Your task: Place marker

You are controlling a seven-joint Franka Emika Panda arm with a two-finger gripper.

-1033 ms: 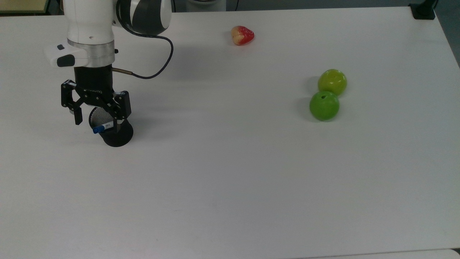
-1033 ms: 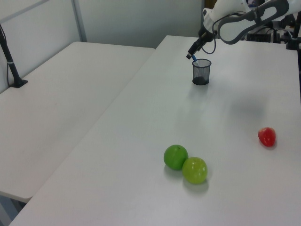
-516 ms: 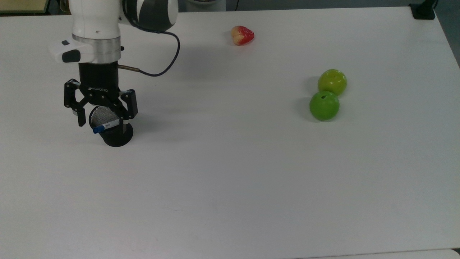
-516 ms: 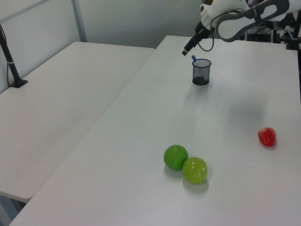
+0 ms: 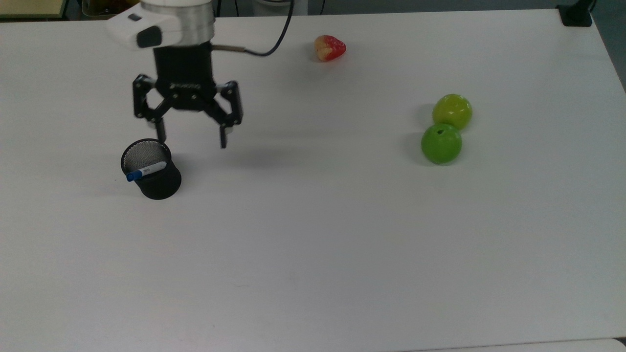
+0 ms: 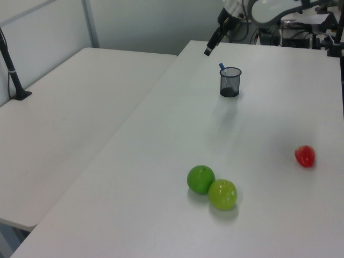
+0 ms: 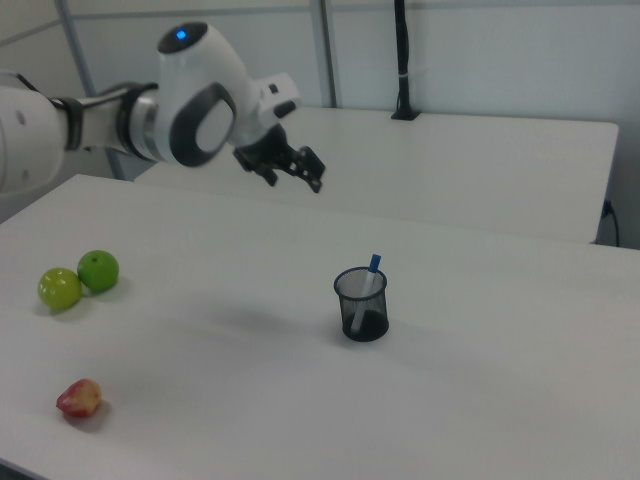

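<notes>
Nearest in the top view is bare white worktop [image 5: 313, 274]. Beyond it stands a black mesh cup [image 5: 151, 171]. The marker [image 5: 145, 171] stands inside this cup, leaning on the rim, blue cap up and out over the edge; in the right view it [image 7: 369, 283] tilts slightly, cap topmost. A small dark label band sits on the white barrel; its print cannot be read.

The claw [image 5: 191, 134] hangs above the worktop, up and toward the top view's right of the cup, apart from the marker, its fingers spread wide and empty. Writing on its black body is blurred.

Two green apples [image 5: 444, 129] sit touching at the top view's right. Farthest lies a red-and-yellow fruit [image 5: 329, 48].

One second ago the claw stood directly over the cup beside the marker; it has since lifted away.
</notes>
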